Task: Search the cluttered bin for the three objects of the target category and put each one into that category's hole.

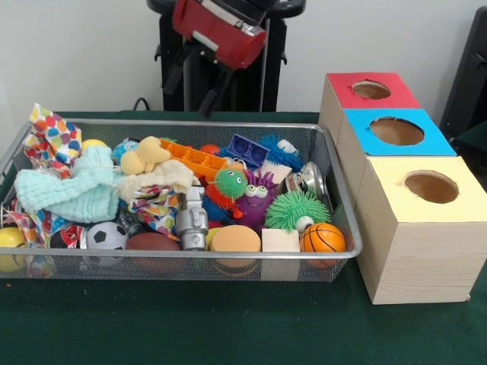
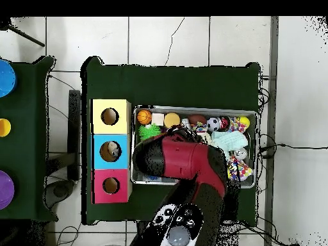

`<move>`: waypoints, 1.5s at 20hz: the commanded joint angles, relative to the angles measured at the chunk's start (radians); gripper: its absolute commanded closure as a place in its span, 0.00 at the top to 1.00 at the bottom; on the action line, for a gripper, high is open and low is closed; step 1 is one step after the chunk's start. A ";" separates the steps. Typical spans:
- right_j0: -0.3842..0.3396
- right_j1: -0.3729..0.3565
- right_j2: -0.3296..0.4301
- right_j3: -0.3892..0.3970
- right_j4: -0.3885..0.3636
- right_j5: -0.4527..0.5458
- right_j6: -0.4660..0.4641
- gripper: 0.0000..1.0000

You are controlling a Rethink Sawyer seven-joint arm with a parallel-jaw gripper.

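The silver wire-mesh bin stands on the green table, full of mixed toys. In the overhead view the bin is partly covered by my red arm. The red-topped box with its round hole is the farthest of three boxes to the right of the bin. The hole also shows in the overhead view. My gripper hangs from the red arm above the bin's far rim and touches nothing. It stands open and tilted.
The blue-topped box and yellow-topped box stand in line with the red one. The bin holds an orange basketball, soccer ball, green spiky ball, purple monster, mint cloth and a metal piece.
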 commanded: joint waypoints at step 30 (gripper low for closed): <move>-0.252 0.263 0.269 0.075 -0.009 -0.552 0.139 1.00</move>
